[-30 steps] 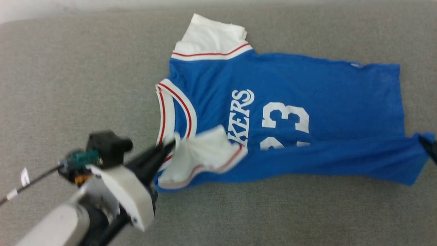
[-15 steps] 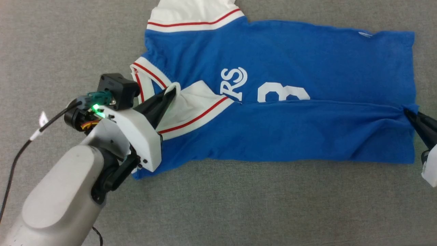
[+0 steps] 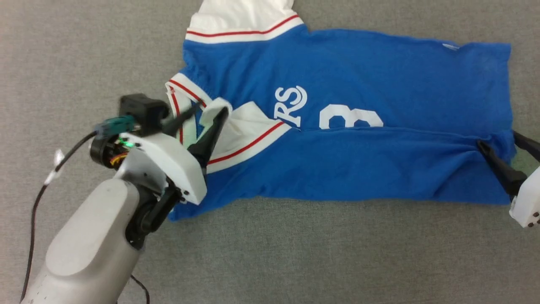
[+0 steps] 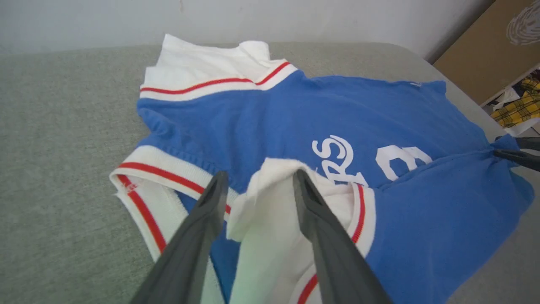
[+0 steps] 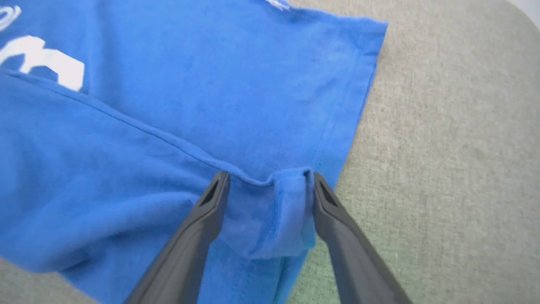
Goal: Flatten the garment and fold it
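The royal-blue short-sleeved jersey T-shirt (image 3: 379, 76) lies spread on the grey woven fabric surface (image 3: 295, 253). Its near half is folded up over the chest and hides the lower part of the white lettering and number.

The left gripper (image 3: 211, 109) is spread, and the folded-over white sleeve with a red stripe (image 3: 249, 126) sits loose between its fingers. The right gripper (image 5: 269, 177) is also spread, straddling a bunched fold of the blue hem that touches both fingers. Yellow checked cloth (image 4: 521, 110) lies in a shelf beyond the surface's far corner.

Royal-blue garment (image 3: 358, 76), white red-striped sleeves, spread on grey surface (image 3: 295, 253), near edge folded over lettering, apparently mostly flat.
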